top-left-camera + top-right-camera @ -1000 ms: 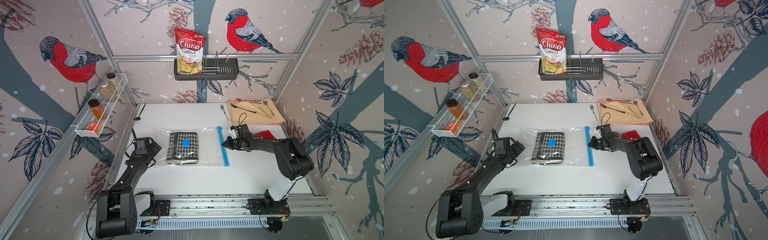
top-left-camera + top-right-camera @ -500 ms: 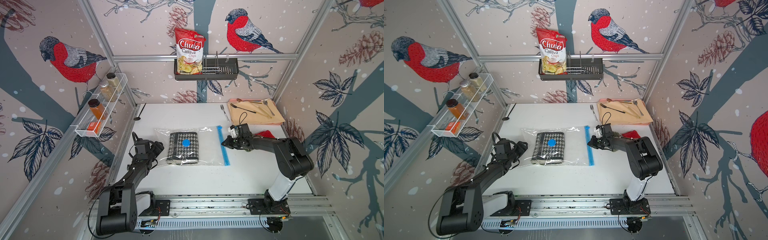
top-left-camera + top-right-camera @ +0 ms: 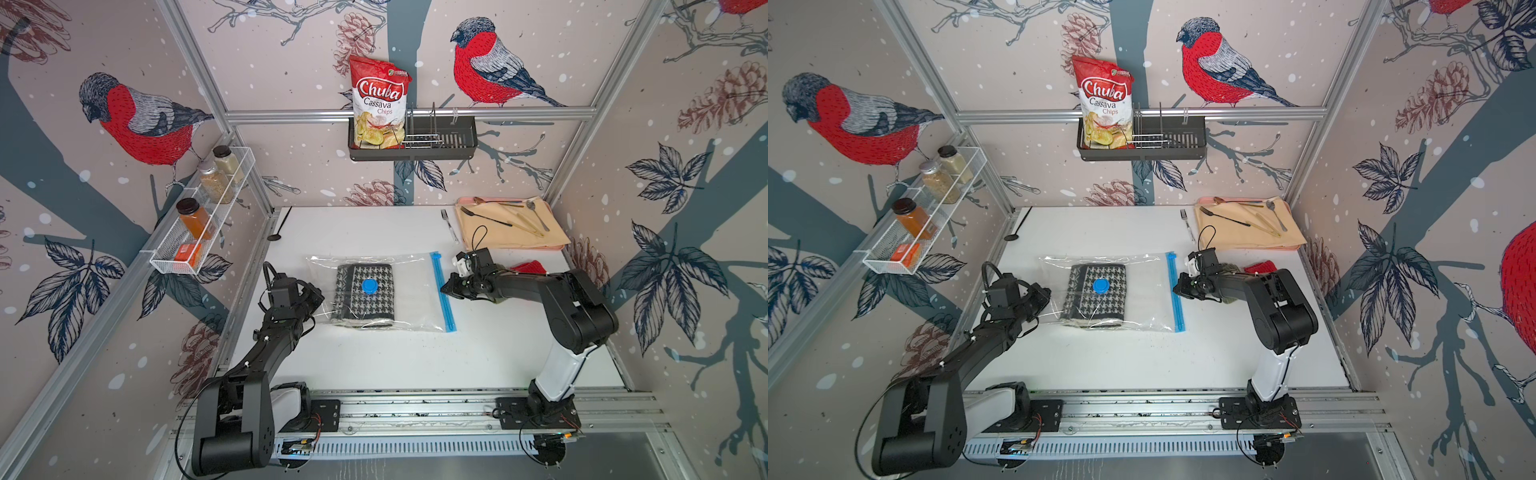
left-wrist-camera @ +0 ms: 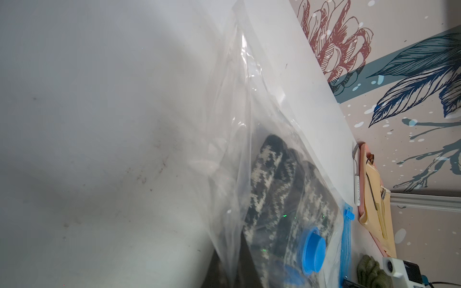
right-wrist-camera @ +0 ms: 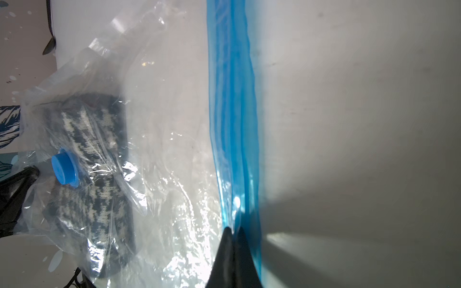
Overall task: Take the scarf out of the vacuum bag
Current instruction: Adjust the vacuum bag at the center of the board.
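The clear vacuum bag point(image 3: 411, 286) lies flat mid-table in both top views, its light-blue zip strip point(image 3: 442, 291) along the right edge. Inside is the folded houndstooth scarf point(image 3: 353, 303), under the round blue valve point(image 3: 369, 286). My left gripper point(image 3: 320, 299) is at the bag's left edge. In the left wrist view it point(image 4: 234, 274) is shut, with the plastic gathered to a pinch between its dark fingers, next to the scarf point(image 4: 274, 189). My right gripper point(image 5: 233, 232) is shut on the zip strip point(image 5: 232, 99), near the middle of the strip's length.
A beige mat point(image 3: 552, 239) with cutlery lies at the back right, with a fork point(image 3: 449, 224) beside it. A red knit piece point(image 3: 530, 267) sits behind my right arm, and an olive-green one point(image 4: 371, 274) lies near it. A black spoon point(image 3: 278, 226) rests at the back left.
My left gripper moved right to the bag's left edge and closed on the plastic. The right gripper kept its hold on the zip strip.
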Controlling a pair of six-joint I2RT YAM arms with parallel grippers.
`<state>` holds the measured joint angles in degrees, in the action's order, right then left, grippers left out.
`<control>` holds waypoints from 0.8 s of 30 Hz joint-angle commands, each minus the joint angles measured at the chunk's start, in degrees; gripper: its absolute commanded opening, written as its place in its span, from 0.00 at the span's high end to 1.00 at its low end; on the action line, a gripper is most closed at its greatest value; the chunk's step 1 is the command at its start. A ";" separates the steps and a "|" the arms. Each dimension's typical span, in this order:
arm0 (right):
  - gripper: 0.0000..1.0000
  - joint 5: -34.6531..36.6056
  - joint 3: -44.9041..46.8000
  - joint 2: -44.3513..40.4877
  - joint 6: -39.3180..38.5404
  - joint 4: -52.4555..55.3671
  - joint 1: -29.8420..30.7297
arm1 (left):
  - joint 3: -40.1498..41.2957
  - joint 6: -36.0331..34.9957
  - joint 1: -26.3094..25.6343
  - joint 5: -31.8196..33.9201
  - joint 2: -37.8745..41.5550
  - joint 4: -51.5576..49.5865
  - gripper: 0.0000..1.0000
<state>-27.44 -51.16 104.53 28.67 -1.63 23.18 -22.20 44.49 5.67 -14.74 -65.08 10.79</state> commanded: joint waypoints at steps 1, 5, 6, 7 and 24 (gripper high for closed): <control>1.00 5.54 -0.86 0.84 -0.93 2.80 1.48 | -0.66 -0.72 0.08 0.16 1.50 -0.48 1.00; 1.00 7.91 -1.64 1.68 -1.15 3.80 2.67 | -0.98 -0.85 -0.13 -0.36 3.86 -1.11 1.00; 1.00 8.47 -1.76 1.82 -1.21 4.00 2.91 | -1.22 -0.89 -0.16 -0.53 4.37 -1.41 1.00; 1.00 8.94 -1.93 1.91 -1.30 4.20 3.08 | -1.47 -1.05 -0.34 -0.60 5.05 -1.77 1.00; 1.00 11.82 -3.58 4.35 -1.74 6.09 5.48 | -8.71 -1.42 -13.01 -0.46 13.16 1.26 1.00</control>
<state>-18.96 -55.18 107.63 27.20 -2.90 28.47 -29.65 42.98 -5.80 -13.74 -52.56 7.97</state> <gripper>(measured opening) 0.049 0.043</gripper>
